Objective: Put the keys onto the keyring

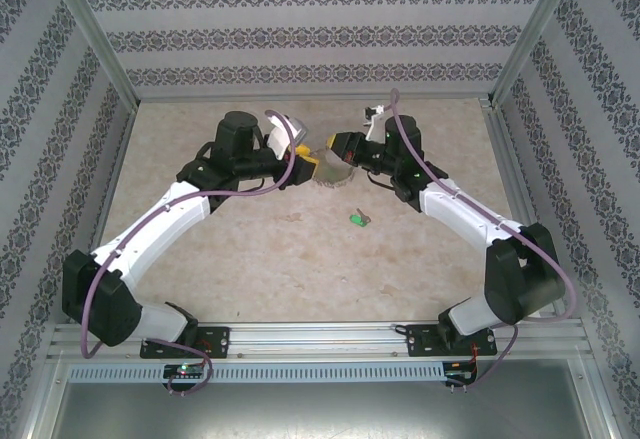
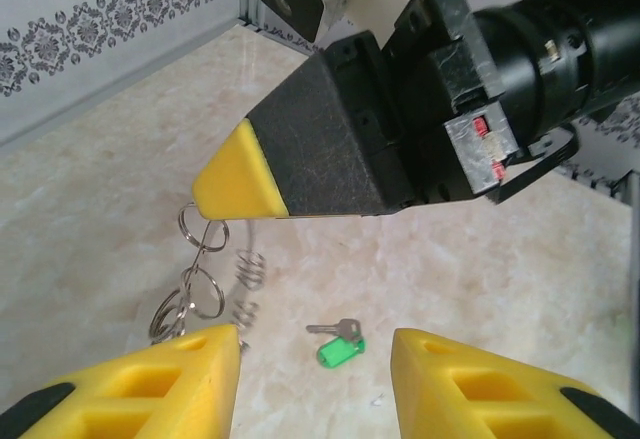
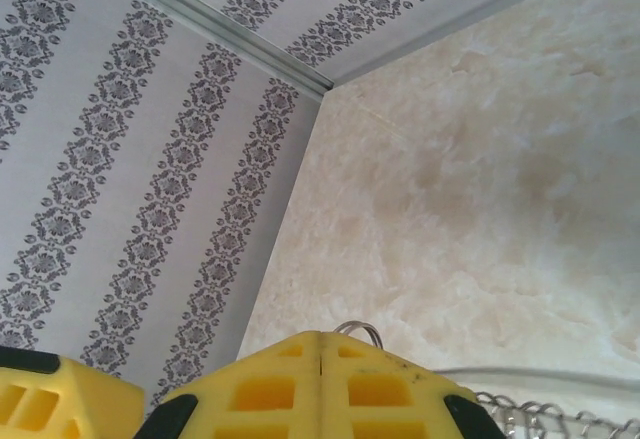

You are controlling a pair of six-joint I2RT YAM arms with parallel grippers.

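Setup: both arms reach toward the far middle of the table (image 1: 250,259), and we see their grippers close together there.
Right gripper (image 2: 235,177): fully closed. In its own wrist view the two yellow fingers (image 3: 265,394) meet along one seam with no gap.
Right gripper, load: the keyring (image 2: 205,274), pinched near its top by the yellow tip. A loop of wire pokes out past the closed fingers in the right wrist view.
Keyring, form: a floppy string of thin silvery rings with small coiled bits, hanging from the tip toward the table. Its lowest part is hidden behind one finger of the left gripper, so we cannot tell whether it touches the surface.
Left gripper (image 2: 312,339): partly open, jaws well apart, nothing between them, so it holds nothing.
Left gripper, position: facing the right gripper and just beside it, with the hanging keyring near one of its fingers.
Key (image 2: 342,349): silvery head and short blade, with a green tag beside it. It lies flat on the table, not on the keyring, apart from both grippers.
Key, top view: nearer the arm bases than the grippers are, slightly toward the right arm's side.
Key, left wrist view: seen through the gap between the left gripper's fingers, on the marble-look surface below.
Surroundings: patterned wall (image 3: 150,159) panels around the table, with an aluminium frame rail (image 3: 220,44) along the corner.
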